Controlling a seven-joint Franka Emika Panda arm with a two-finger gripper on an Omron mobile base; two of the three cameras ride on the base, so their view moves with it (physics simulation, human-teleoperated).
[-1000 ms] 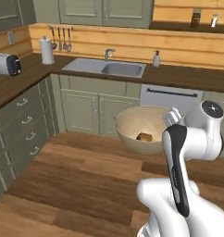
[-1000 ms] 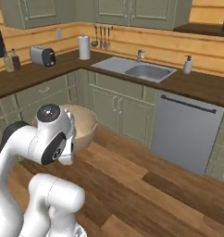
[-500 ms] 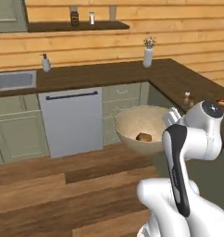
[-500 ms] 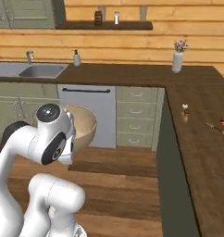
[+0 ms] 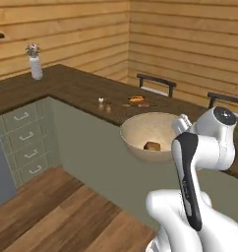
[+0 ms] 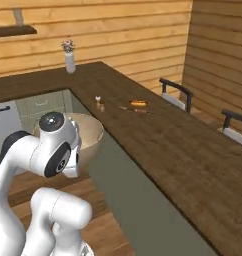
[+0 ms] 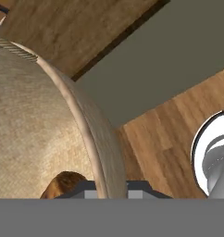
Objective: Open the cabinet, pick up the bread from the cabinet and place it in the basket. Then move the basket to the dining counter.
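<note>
A: Where is the basket (image 5: 153,139)?

B: It hangs in the air on the floor side of the dining counter (image 5: 86,91), just off the counter's plain grey-green front and about level with its dark wood-grain top. In the right base view the basket (image 6: 88,137) sits between the arm's white shoulder and that grey-green front.

A: What does it look like?

B: Round, deep, bowl-shaped, pale tan, with a thick rolled rim and a speckled, woven-looking inside. In the hand view the rim (image 7: 86,134) curves up from the bottom edge, the woven inside to its left.

A: And the bread (image 5: 151,145)?

B: Inside the basket, low on the wall nearest the arm. It is a small brown chunk with a lighter face. In the hand view a bit of the bread (image 7: 63,183) shows at the bottom, just inside the rim.

A: The gripper (image 7: 107,190)?

B: Pinched on the basket's rim, one finger inside the wall and one outside; the tips themselves are mostly hidden at the bottom of the hand view.

A: Anything on the counter?

B: A white vase with flowers (image 5: 35,64) stands at its far end. Some small items (image 5: 135,101), too small to identify, lie near its middle, beyond the basket. Two dark chairs (image 6: 175,92) stand on the counter's far side.
</note>
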